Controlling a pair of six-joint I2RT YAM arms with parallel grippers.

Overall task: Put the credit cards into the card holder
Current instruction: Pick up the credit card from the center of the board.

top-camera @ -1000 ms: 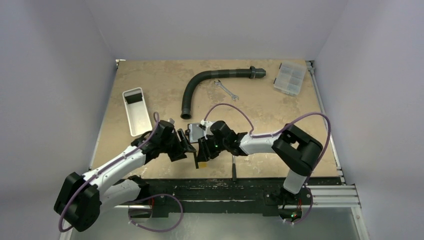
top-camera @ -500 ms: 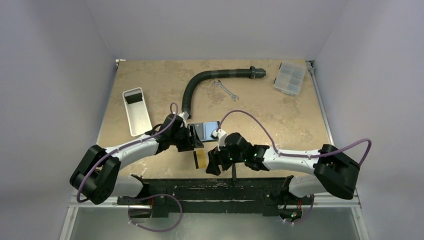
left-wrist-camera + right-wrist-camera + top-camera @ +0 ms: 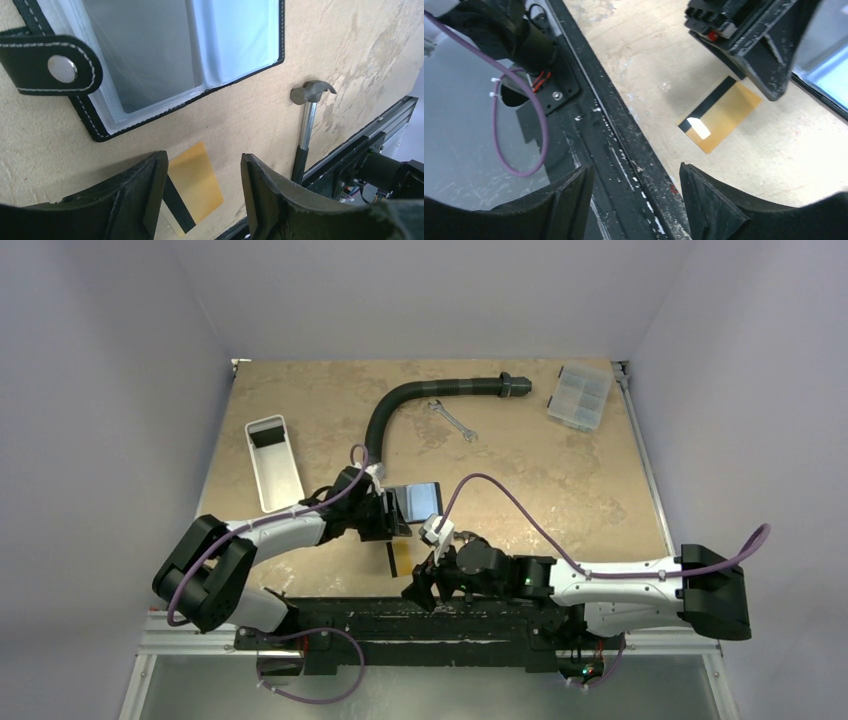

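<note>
Now the left gripper (image 3: 203, 159) is being held partly open, empty, over the credit card (image 3: 197, 187) lying just beside the open card holder (image 3: 150, 55). The right gripper (image 3: 635, 169) is likewise open and empty, still moving. An edge pinch is being called for.

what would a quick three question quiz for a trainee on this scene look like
1. True or false: the card holder lies open, its strap unsnapped.
2. Pick one. The gold card with the black stripe is: A, in a pocket of the holder; B, flat on the table, outside the holder; C, standing on its edge.
3. Fill in the blank: the left gripper and the right gripper both stand ____, holding nothing.

Key: 1 true; 2 B; 3 open.
</note>
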